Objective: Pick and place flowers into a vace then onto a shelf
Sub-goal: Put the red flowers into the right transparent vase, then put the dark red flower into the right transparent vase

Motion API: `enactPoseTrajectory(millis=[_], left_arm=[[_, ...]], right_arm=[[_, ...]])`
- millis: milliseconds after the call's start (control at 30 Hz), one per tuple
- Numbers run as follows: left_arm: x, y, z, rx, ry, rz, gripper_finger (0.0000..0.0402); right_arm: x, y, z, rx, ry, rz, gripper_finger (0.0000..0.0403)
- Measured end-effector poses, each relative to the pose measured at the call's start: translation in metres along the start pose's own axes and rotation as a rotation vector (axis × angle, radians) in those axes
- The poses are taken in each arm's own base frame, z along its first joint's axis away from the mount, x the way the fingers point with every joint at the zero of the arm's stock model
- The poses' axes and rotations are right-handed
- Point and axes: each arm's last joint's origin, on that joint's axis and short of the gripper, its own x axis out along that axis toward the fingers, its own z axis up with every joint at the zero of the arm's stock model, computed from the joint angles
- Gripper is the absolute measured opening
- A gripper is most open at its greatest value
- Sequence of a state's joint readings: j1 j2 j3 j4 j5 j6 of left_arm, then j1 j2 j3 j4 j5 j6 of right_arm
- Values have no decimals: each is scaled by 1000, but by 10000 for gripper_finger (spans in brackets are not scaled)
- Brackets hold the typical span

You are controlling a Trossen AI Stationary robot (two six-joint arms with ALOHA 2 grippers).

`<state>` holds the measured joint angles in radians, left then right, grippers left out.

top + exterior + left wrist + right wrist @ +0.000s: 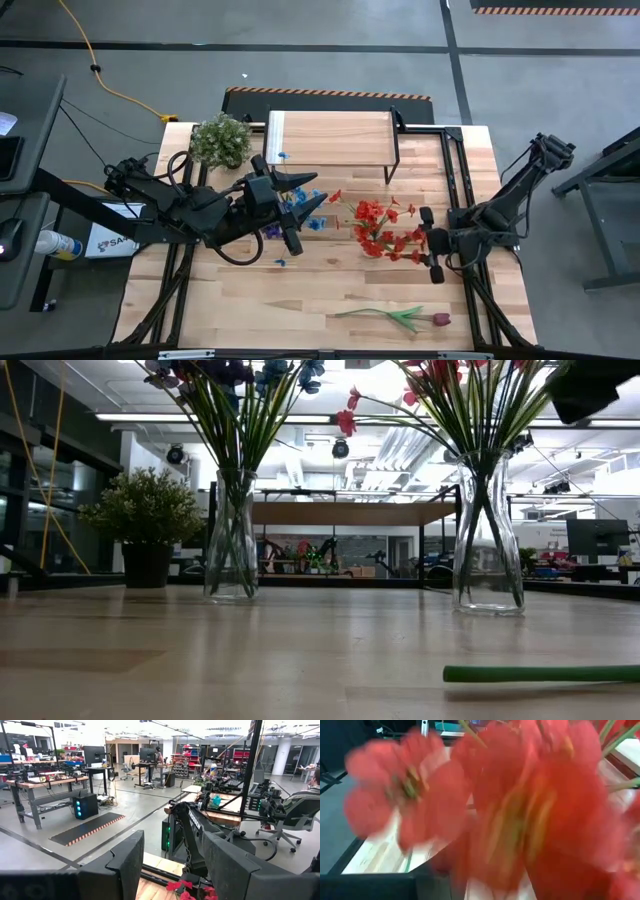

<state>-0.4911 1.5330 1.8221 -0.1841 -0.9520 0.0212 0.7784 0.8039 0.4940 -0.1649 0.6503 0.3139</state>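
Two clear glass vases stand upright on the table. One holds blue and purple flowers (308, 208) (232, 420), the other red flowers (383, 230) (470, 400). My left gripper (304, 213) (172, 865) is open and hovers over the blue bouquet, pointing toward the table's right. My right gripper (432, 244) is open just right of the red blooms, which fill the right wrist view (520, 810). One more flower (395, 316) with a dark red bloom lies flat near the table's near edge; its green stem (540, 673) shows in the low view. The shelf (330, 140) (340, 513) stands at the far edge.
A bushy pale-green plant (220, 140) (147, 520) in a dark pot stands at the far left, beside the shelf. Black frame rails (455, 180) run along the table's right side. Bare wood lies along the near left part of the table (230, 300).
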Motion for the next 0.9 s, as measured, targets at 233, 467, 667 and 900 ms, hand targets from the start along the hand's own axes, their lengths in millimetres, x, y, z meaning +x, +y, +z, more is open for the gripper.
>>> enactPoseTrajectory(millis=[233,467,667,900], left_arm=[[0,0,0,11,0,0,232],[0,0,0,23,-1,0,232],[0,0,0,23,-1,0,232],[0,0,0,25,-1,0,232]], right_arm=[[-11,-1,21,-34,72,8,166],[-20,-7,23,-9,196,-14,165],[-23,-9,17,28,295,-7,165],[-26,-7,10,114,438,114,165]])
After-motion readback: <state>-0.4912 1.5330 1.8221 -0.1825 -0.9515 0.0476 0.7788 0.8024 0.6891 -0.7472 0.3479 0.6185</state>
